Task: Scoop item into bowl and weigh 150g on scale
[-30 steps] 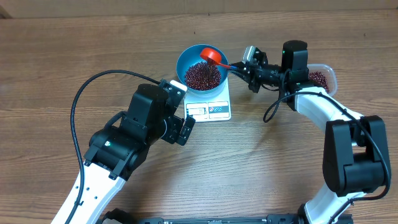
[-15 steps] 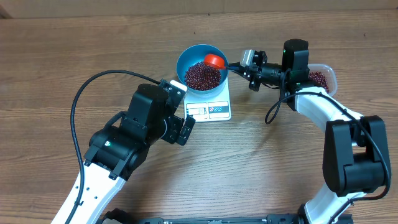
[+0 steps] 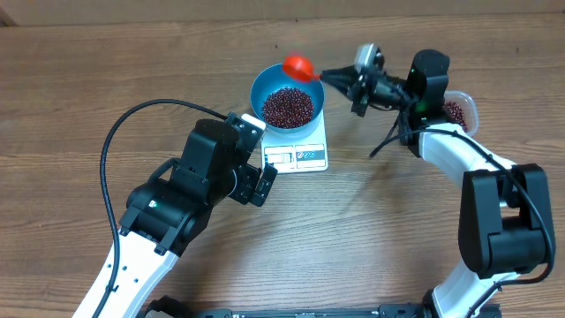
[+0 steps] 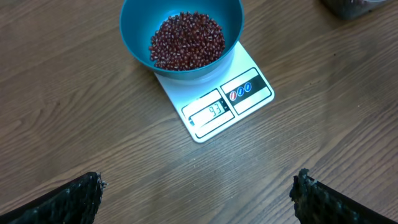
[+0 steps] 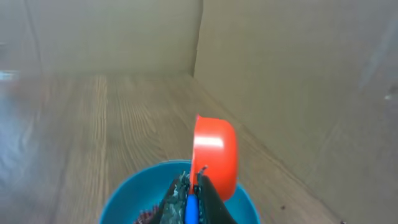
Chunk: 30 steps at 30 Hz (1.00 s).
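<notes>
The blue bowl (image 3: pixel 265 88) stands on the white scale (image 3: pixel 305 157) and holds a heap of dark red-brown beans (image 3: pixel 289 106). My right gripper (image 3: pixel 340 78) is shut on the blue handle of a red scoop (image 3: pixel 297 66), which hangs tipped on its side over the bowl's far rim. No beans show in it. In the right wrist view the scoop (image 5: pixel 214 155) rises above the bowl (image 5: pixel 124 196). My left gripper (image 4: pixel 199 199) is open over bare wood in front of the scale (image 4: pixel 249 102), whose display looks like 93.
A clear plastic tub (image 3: pixel 459 110) with more beans sits at the right, under my right arm. The left arm's black cable (image 3: pixel 115 141) loops over the table at the left. A cardboard wall (image 5: pixel 298 74) stands behind the table.
The red scoop has lifted out of the bowl and risen over its far rim. My right gripper has drawn up with it. The left arm has not moved.
</notes>
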Motion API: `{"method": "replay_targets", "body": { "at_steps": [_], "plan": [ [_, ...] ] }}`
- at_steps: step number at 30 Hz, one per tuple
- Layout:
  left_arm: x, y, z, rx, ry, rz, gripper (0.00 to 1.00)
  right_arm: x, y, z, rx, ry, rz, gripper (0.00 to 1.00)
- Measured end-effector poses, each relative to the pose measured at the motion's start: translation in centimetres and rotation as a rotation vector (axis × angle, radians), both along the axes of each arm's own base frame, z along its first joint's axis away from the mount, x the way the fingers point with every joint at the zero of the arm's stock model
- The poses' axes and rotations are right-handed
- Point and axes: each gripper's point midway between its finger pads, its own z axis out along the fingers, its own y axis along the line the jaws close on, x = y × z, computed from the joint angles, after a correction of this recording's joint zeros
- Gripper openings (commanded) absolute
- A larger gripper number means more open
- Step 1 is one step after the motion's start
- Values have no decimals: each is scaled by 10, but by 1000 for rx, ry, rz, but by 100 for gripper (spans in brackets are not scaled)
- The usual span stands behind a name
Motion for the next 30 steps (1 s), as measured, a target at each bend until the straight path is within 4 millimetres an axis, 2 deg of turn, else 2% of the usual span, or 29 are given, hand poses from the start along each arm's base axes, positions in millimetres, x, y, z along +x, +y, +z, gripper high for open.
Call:
{"method": "replay_targets", "body": {
  "at_steps": [2,7,11,14,19,25,30],
  "plan": [
    [0,0,0,0,0,0,99,3,-6,12,66,59,-14,4],
    [0,0,0,0,0,0,100,7,-23,24,203,283,-34,4],
    [0,0,0,0,0,0,100,-1,-36,32,284,454,17,4],
    [0,0,0,0,0,-1,100,-3,-47,33,347,630,29,4],
    [0,0,0,0,0,0,100,1,-76,33,466,904,-5,4],
    [0,0,0,0,0,0,100,5,-99,27,538,1057,-47,4],
    [0,0,0,0,0,0,99,9,-119,27,569,1065,-86,4]
  ]
}}
